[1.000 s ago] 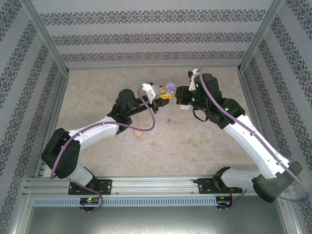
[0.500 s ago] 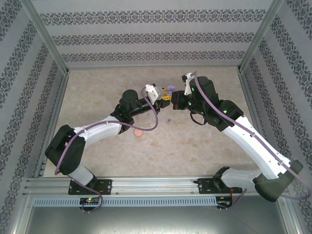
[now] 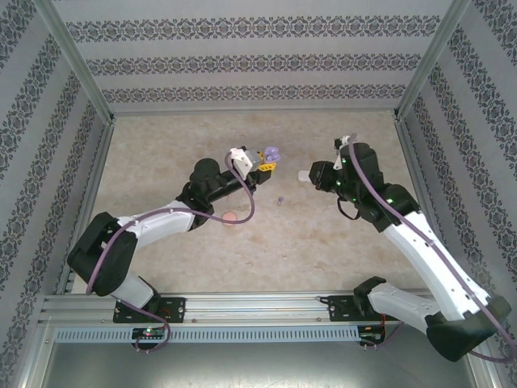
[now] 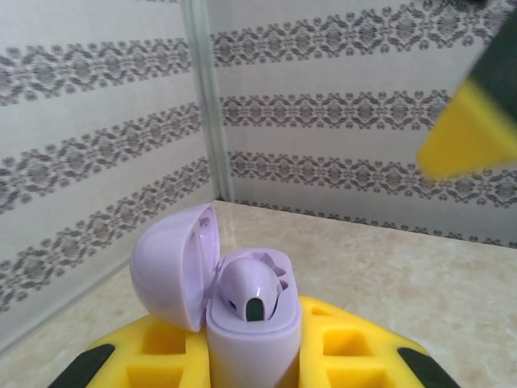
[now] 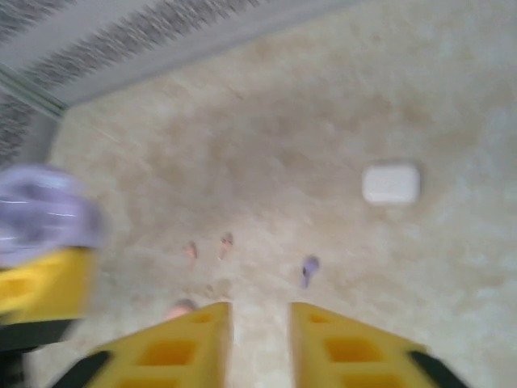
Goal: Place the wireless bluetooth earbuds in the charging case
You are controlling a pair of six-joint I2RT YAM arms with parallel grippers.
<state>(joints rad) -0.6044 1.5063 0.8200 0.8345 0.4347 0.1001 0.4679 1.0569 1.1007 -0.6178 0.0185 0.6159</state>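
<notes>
Wallpapered cell — purple case (image 4: 254, 323) pinched in left end effector (image 3: 269, 162).

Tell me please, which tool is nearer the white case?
Right. The right tool hovers beside the white case; the left tool, holding the purple case, is farther left.

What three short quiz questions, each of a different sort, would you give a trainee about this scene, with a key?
1. True or false: the lid of the purple case is shut.
2. What does the left tool hold? A) a white case B) the purple case C) a pink earbud
3. Fill the gap: one purple earbud lies loose on the ____.
Key: 1 false, the lid stands open; 2 B; 3 table.
</notes>
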